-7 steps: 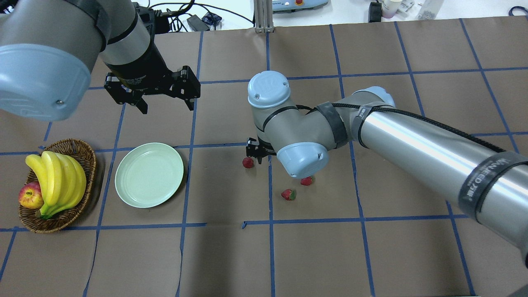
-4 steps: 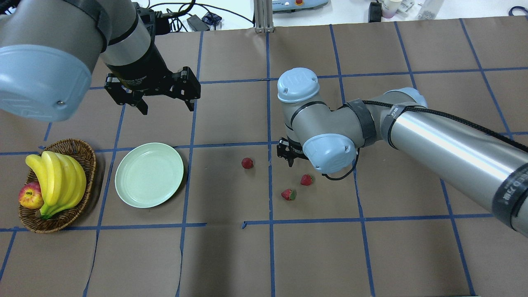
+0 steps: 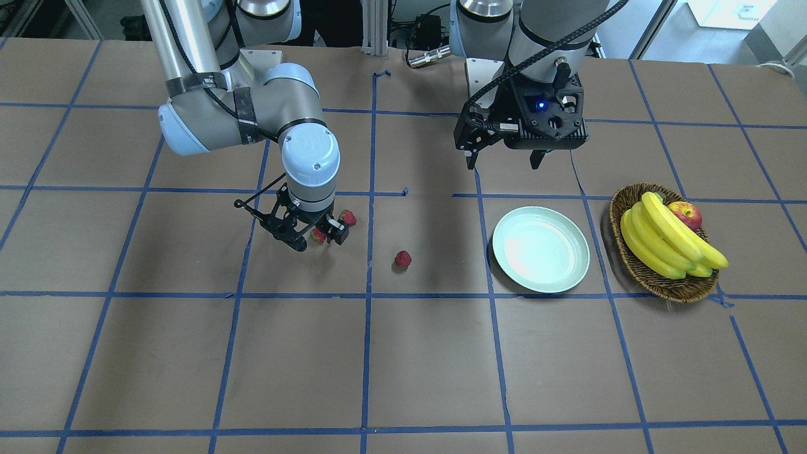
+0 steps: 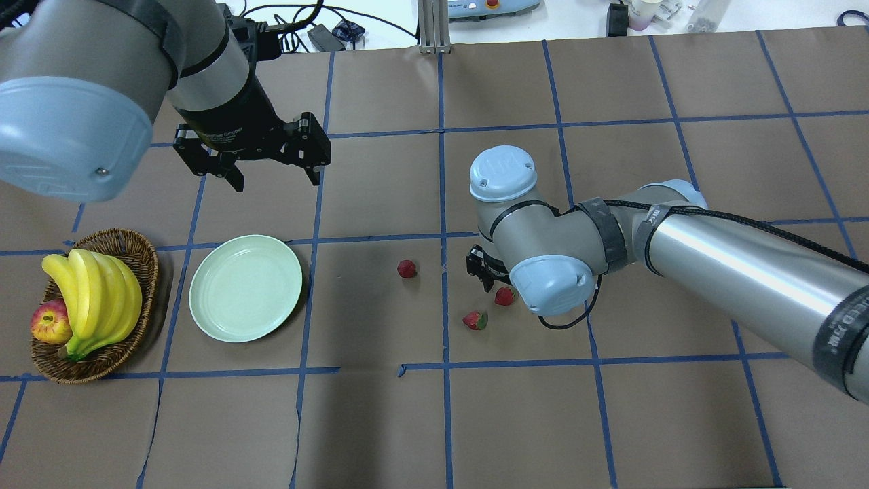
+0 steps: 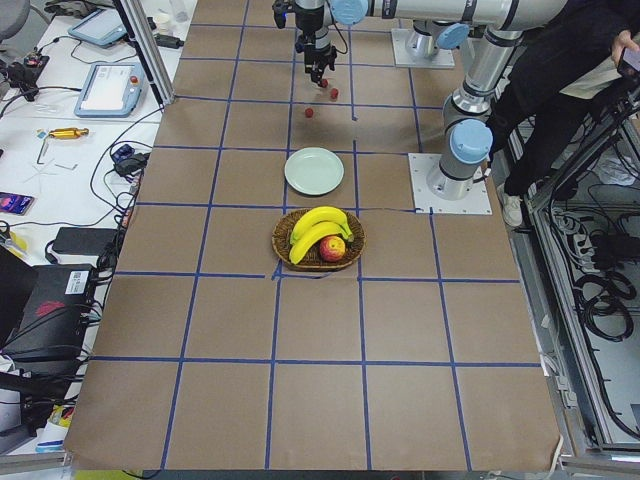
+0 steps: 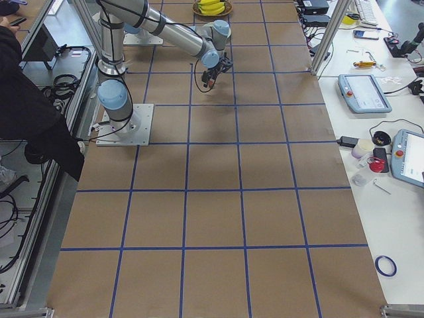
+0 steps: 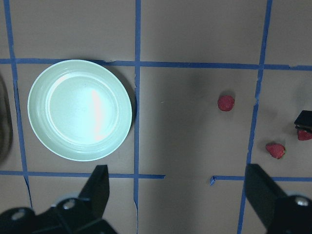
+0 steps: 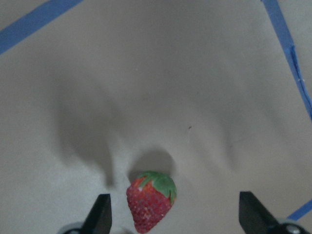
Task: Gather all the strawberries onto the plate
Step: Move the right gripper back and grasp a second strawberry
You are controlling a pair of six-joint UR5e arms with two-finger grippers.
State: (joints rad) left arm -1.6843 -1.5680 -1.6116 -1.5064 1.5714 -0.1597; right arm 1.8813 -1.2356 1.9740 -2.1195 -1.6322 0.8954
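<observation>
Three strawberries lie on the brown table: one on the left [image 4: 407, 269], one in the middle [image 4: 504, 296] and one nearest the robot [image 4: 475, 320]. My right gripper [image 3: 317, 238] is open and low over the middle strawberry [image 3: 319, 236]. In the right wrist view that berry [image 8: 150, 201] lies between the two fingers [image 8: 101, 214]. The pale green plate [image 4: 246, 288] is empty, to the left of the berries. My left gripper [image 4: 276, 178] is open and empty, hanging above the table beyond the plate [image 7: 80, 109].
A brown wicker basket [image 4: 136, 246] with bananas [image 4: 95, 292] and an apple [image 4: 49, 322] stands left of the plate. Blue tape lines cross the table.
My right arm has moved right, away from the left strawberry, and come down over the middle strawberry. The left arm has stayed in place.
</observation>
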